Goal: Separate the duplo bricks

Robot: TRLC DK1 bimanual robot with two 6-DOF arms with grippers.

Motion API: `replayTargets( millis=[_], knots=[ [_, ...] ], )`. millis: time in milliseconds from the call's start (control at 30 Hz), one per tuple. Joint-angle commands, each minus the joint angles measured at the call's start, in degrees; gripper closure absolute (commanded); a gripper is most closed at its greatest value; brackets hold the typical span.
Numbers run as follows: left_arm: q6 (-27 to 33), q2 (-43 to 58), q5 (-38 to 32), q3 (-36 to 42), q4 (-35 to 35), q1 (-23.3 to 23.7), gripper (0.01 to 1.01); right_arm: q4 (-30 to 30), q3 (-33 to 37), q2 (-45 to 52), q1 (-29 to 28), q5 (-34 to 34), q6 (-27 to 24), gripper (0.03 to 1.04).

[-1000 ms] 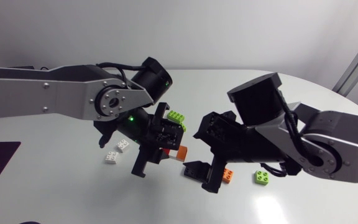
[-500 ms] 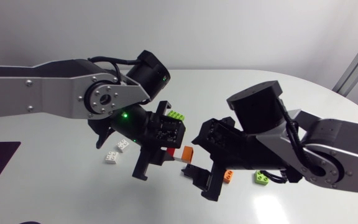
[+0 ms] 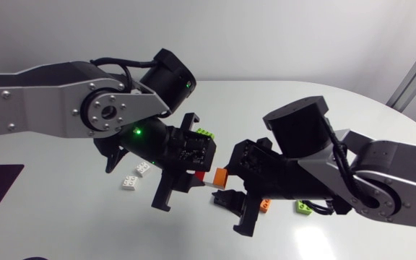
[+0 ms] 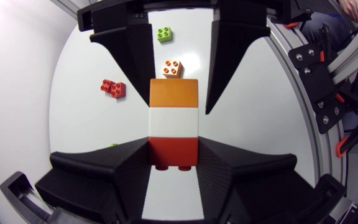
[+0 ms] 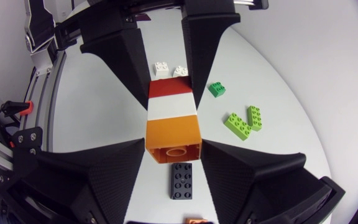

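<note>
Two arms meet above the white bench [image 3: 63, 231], wrists angled inward: left jaws clamp the red end, right jaws are open around the orange end, of a smooth rectangular red-white-orange plastic brick stack [image 4: 173, 118].

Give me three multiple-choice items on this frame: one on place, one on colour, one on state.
1. Where is the three-brick stack? A flat on the table; B between left gripper and right gripper; C in a box.
2. Its middle brick is: A white; B green; C black.
3. The left gripper is: A open, empty; B out of view; C shut on the stack's red end.
Answers: 1B, wrist views show fingers at each end; 2A, white between red and orange; 3C, its fingers clamp the red end from both sides.
</note>
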Motion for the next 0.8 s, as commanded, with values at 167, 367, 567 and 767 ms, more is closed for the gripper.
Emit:
replayTargets(
  millis=[167, 367, 567, 767],
  knots=[
    [-0.9, -1.5, 0.84, -0.69, -1.43, -0.99, 0.726, 0.57, -2.19, -2.01, 1.2, -0.25, 0.84, 0.75],
    [-1.34, -1.41, 0.84, -0.51, -1.43, -1.51, 0.725, 0.4, -3.15, -3.68, 1.82, -0.34, 0.93, 0.78],
    [-3.18, -1.77, 3.39, 1.51, -1.69, 0.6, 0.189, 0.13, -3.86, -6.23, 0.59, -1.3, 1.28, 0.78],
    [-4.59, -4.23, 10.25, 1.95, -2.39, 4.82, 0.056, -1.36, -4.3, -10.27, -5.65, -6.22, 1.9, 0.78]
  ],
)
